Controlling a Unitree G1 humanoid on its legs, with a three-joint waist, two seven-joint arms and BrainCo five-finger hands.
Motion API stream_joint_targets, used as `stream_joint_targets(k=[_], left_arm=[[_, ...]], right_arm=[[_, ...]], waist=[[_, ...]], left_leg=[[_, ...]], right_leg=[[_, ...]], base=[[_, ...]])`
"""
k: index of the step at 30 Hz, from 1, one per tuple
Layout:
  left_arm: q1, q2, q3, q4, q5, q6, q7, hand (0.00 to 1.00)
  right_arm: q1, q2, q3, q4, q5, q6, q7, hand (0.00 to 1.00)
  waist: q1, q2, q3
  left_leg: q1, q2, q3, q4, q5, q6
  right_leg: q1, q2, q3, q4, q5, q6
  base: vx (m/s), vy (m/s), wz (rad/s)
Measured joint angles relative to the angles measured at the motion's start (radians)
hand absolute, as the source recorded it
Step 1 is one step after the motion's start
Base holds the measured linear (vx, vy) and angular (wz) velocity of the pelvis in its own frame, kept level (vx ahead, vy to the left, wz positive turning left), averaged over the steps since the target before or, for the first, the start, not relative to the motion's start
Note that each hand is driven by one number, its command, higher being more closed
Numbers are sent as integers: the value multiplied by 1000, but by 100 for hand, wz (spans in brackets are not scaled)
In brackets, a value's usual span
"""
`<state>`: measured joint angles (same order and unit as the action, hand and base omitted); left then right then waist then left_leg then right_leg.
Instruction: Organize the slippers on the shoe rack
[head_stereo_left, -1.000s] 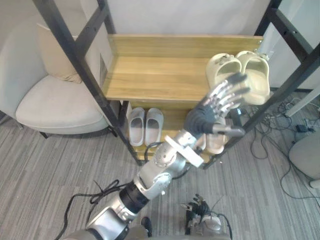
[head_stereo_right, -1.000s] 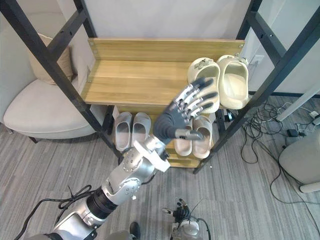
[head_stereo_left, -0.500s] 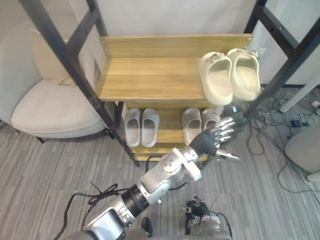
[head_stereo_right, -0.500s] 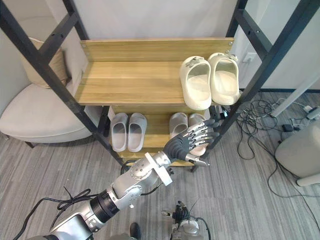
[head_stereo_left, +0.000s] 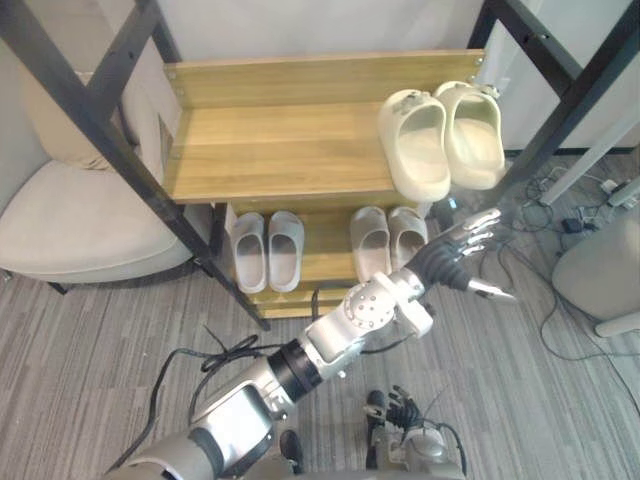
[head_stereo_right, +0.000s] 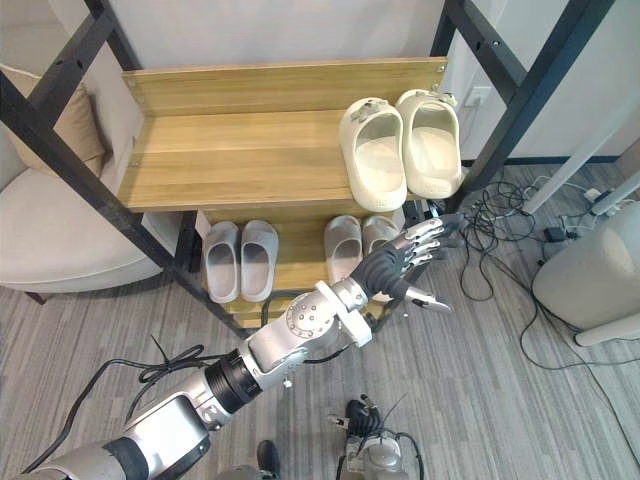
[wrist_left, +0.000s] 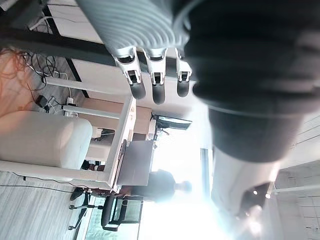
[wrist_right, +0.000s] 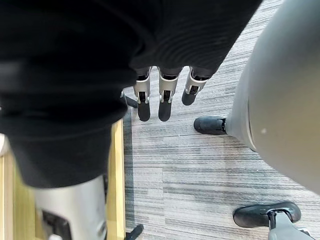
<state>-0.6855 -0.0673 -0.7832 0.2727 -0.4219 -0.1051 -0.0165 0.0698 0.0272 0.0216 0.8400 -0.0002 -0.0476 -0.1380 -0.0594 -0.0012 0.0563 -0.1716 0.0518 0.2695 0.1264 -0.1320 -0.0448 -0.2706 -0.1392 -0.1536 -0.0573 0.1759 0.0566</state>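
1. Hanging low at the robot's side over the grey striped carpet (wrist_right: 200, 165), the right hand (wrist_right: 160, 100) is seen with its fingers straight and nothing in them. It is judged idle.
2. The left hand (head_stereo_left: 455, 262) is held out in front of the right end of the black-framed wooden shoe rack (head_stereo_left: 270, 150), about level with its lower shelf (head_stereo_left: 325, 258). Its fingers are spread and relaxed and its palm is empty, so no slipper is touched.
3. Just beyond that hand, a pair of pale beige foam slippers (head_stereo_left: 388, 238) is set side by side on the lower shelf. A pair of light grey foam slippers (head_stereo_left: 268, 248) is set well apart to the left. Each pair is kept together, presumably so that it reads as one unit.
4. Farther back and higher, a pair of chunky cream clog-style slippers (head_stereo_left: 440, 135) is laid at the right end of the upper shelf, the two touching. Their near ends lie at or slightly past the front edge.
5. With all three pairs on the rack, the sorting is judged nearly done. At most, the cream pair might be pushed deeper.
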Motion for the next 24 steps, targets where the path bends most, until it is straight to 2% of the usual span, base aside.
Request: stream_joint_targets(k=[5, 10, 15, 24], left_arm=[[-40, -21, 7, 41, 25, 0, 26, 0], [-86, -37, 15, 77, 53, -1, 39, 0], [-122, -41, 55, 102, 69, -6, 67, 0], [-210, -41, 155, 163, 92, -13, 129, 0]], right_arm=[[19, 3, -16, -35, 0, 0, -2, 0], [18, 11, -21, -43, 0, -1, -6, 0], [21, 12, -24, -79, 0, -1, -17, 0], [24, 17, -31, -90, 0, -3, -21, 0]], waist=[[-1, -3, 3], [-1, -19, 20], [-6, -23, 43], [-10, -25, 47]], left_leg=[[-1, 2, 18, -1, -5, -1], [-2, 2, 22, 0, -9, 0], [-7, 2, 30, 21, -25, 5], [-19, 3, 37, 37, -39, 7]], right_leg=[[-11, 3, 10, 3, -1, 1], [-15, 3, 15, 4, -2, 2], [-23, 1, 26, 20, -9, 10], [-31, 0, 31, 20, -9, 11]], base=[[-1, 13, -8], [-1, 10, -2], [1, 32, -5], [7, 21, -2]])
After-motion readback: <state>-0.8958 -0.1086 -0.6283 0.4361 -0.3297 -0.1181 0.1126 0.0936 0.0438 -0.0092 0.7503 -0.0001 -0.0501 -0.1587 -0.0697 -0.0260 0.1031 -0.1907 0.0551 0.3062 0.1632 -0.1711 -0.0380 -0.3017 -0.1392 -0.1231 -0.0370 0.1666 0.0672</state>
